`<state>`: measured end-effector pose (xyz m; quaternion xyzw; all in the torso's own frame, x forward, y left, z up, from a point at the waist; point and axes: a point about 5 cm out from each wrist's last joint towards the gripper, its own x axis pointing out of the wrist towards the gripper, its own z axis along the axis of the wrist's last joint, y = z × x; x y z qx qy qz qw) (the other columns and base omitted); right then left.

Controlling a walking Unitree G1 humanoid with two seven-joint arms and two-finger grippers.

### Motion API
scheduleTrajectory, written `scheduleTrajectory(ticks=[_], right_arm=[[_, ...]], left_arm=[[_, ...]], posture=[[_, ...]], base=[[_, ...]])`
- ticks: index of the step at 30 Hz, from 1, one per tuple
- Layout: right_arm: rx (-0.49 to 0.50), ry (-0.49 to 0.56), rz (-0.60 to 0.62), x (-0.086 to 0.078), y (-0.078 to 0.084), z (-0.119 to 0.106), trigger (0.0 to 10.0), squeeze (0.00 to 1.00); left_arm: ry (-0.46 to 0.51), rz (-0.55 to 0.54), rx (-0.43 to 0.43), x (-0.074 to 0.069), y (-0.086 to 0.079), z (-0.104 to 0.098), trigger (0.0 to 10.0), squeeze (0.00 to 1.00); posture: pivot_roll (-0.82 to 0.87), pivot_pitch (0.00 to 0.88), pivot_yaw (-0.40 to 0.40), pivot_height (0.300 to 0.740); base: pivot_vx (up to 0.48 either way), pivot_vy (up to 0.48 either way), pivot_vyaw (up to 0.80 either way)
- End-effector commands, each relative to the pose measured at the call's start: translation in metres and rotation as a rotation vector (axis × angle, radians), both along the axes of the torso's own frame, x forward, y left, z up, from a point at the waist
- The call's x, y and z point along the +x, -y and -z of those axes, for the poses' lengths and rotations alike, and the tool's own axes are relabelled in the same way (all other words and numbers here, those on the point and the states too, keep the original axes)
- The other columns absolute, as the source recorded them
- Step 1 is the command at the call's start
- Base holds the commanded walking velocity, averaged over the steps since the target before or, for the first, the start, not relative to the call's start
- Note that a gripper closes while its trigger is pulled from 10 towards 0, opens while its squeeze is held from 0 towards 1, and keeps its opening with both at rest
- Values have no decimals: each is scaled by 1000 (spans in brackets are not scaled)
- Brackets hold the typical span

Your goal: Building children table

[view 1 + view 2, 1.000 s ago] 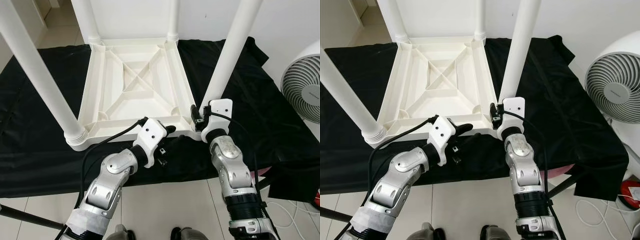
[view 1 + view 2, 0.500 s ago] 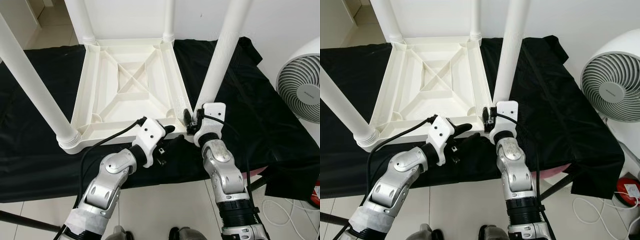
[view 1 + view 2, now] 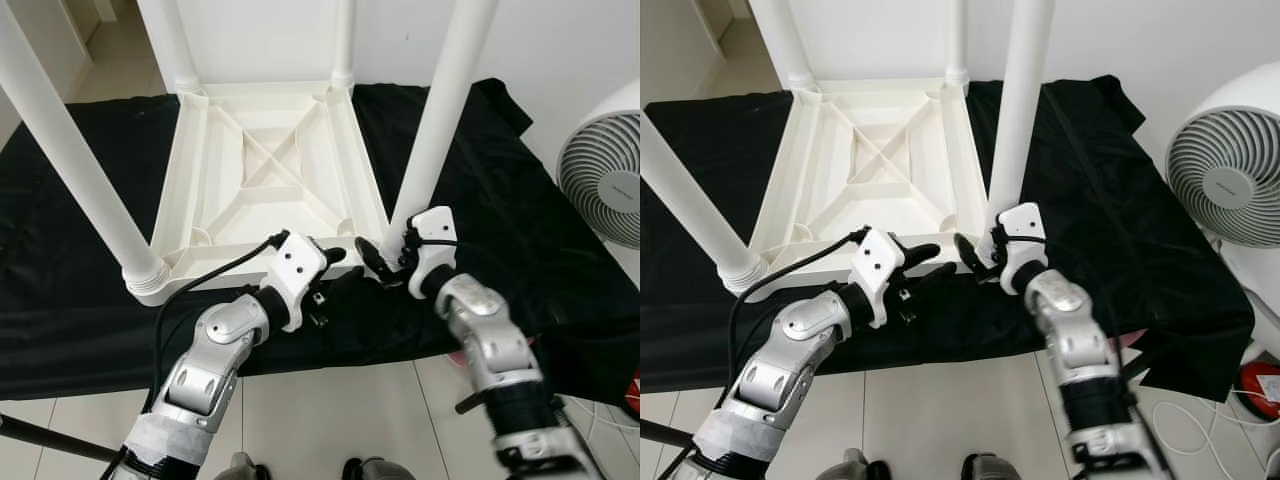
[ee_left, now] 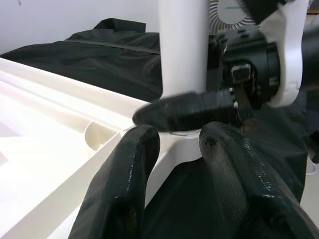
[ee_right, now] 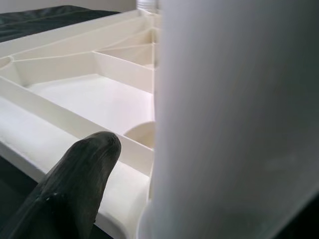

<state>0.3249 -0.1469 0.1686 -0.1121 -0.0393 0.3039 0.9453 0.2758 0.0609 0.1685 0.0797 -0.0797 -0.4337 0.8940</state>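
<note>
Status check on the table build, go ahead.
Right end effector at near-right leg base. Left end effector open at table near rim. Table upside down, four legs up. Fan off right, clear.

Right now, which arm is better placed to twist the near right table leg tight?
Right. The right gripper already sits at that leg's base; the left gripper rests at the tabletop's near edge.

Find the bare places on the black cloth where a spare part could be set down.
Free: black cloth between the near right leg and the fan, and left of the upturned table. Crowded: its near edge, where left hand and right hand meet.
</note>
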Motion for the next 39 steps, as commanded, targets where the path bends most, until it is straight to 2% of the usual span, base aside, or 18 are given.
scheduleTrajectory(ticks=[1,7,9,10,13,22,23,24,25,30,35,39], right_arm=[[-13,4,-69,3,-3,0,10000,0],[-42,1,-122,9,-1,-3,10000,0],[-80,-2,-162,14,0,-2,10000,0],[-103,-6,-175,15,1,-1,235,0],[-113,-28,-196,16,4,3,0,0],[-87,-57,-220,13,15,9,0,0],[-72,-58,-205,14,16,9,4706,0],[-72,-58,-205,14,16,9,4706,0],[-45,-65,-183,14,14,9,10000,0],[8,-56,-64,15,6,11,10000,0],[54,-60,-6,13,0,11,10000,0],[134,-55,92,2,-16,13,10000,0]], left_arm=[[3,10,5,1,2,0,10000,0],[8,14,4,3,2,-1,10000,0],[11,17,4,4,3,-2,10000,0],[12,19,3,4,4,-2,10000,0],[13,18,0,4,5,-2,10000,0],[12,9,-9,4,6,-2,10000,0],[12,10,-8,3,6,-1,10000,0],[12,10,-8,3,6,-1,10000,0],[11,12,0,3,7,0,10000,0],[-4,14,15,1,8,8,10000,0],[-20,17,18,-3,9,13,10000,0],[-43,19,18,-7,10,20,10000,0]], posture=[[-127,52,50,740],[-130,48,53,740],[-129,46,51,740],[-125,45,47,740],[-124,50,39,740],[-128,62,30,740],[-128,62,30,740],[-128,62,30,740],[-128,62,30,740],[-128,69,28,740],[-124,74,29,740],[-126,85,34,740]], base=[[0,0,0],[0,0,0],[0,0,0],[0,0,0],[0,0,0],[0,0,0],[0,0,0],[0,0,0],[0,0,0],[0,0,0],[0,0,0],[0,0,0]])
